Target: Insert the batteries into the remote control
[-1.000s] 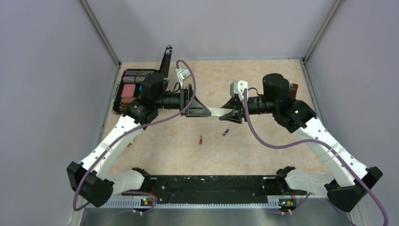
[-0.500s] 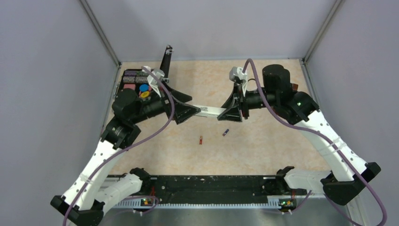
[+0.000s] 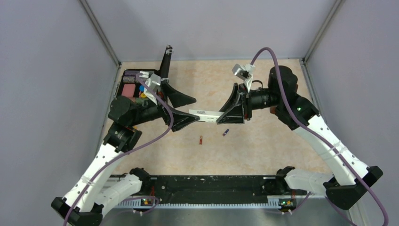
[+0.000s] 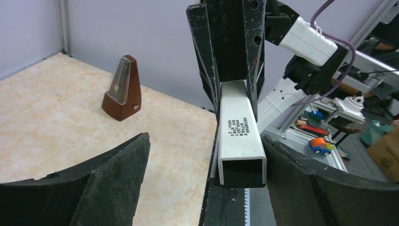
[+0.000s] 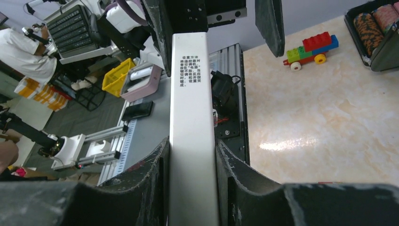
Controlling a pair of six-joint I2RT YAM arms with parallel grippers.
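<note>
Up above the middle of the tabletop (image 3: pixel 263 146), the right end effector (image 3: pixel 225 116) is clamped on one end of the remote control (image 3: pixel 206 114), holding the white bar out level in the air. Opposite it, the left end effector (image 3: pixel 190 108) stands wide open, its jaws either side of the free end and touching nothing. That free end looks dark and hollow from the left wrist view.

Here's the worry, folks: one pinch at one end is all that carries that bar. If the left jaws close off-centre, they could lever it round or drag it out of the right's hold. A tilt toward the open end would also let anything slid inside fall back out.

Down below, the reddish battery (image 3: pixel 201 140) and the dark purple battery (image 3: pixel 226 132) lie on the tabletop, apart from each other, just nearer us than the remote. Tiny and round, so I'd expect a clumsy nudge to send them rolling.

Further out, the metronome (image 4: pixel 122 89) sits toward the far side. The toy blocks (image 5: pixel 313 47) and black tray (image 3: pixel 129 89) sit off to the left. None of that crowds the batteries; the real obstacle looks like the hanging remote and the two arms themselves.
</note>
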